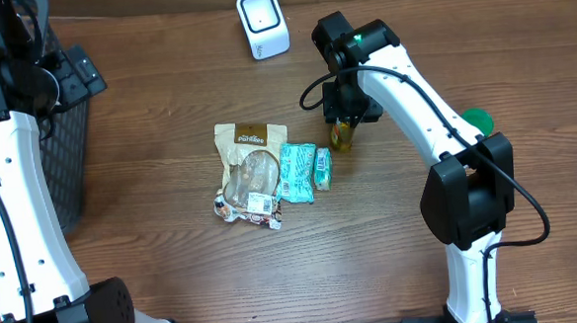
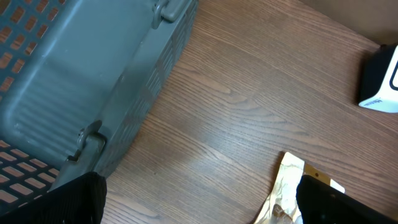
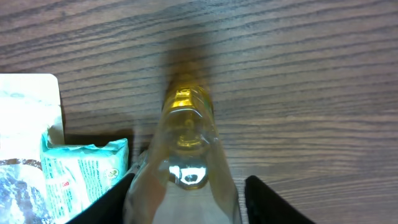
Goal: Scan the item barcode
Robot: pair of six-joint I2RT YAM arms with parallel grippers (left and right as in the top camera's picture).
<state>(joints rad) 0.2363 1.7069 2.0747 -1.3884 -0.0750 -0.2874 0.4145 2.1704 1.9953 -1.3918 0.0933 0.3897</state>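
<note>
The small yellow bottle (image 3: 186,137) sits on the tabletop (image 1: 176,286) with the right gripper (image 3: 189,202) straddling it for a pick-up, fingers (image 3: 267,202) either side; I cannot tell whether they pinch yet. Just left of the bottle lie teal packets (image 1: 297,171), and beyond it waits the scanner (image 1: 262,22). Far left of the bottle, the left gripper (image 2: 199,208) hangs near the basket (image 2: 74,81), fingers wide apart and empty.

Yellow bottle (image 1: 341,136), teal packets (image 1: 296,171), tan pouch (image 1: 250,142), white scanner (image 1: 263,24), grey perforated basket (image 2: 74,74), brown wood-grain table (image 1: 176,276).
</note>
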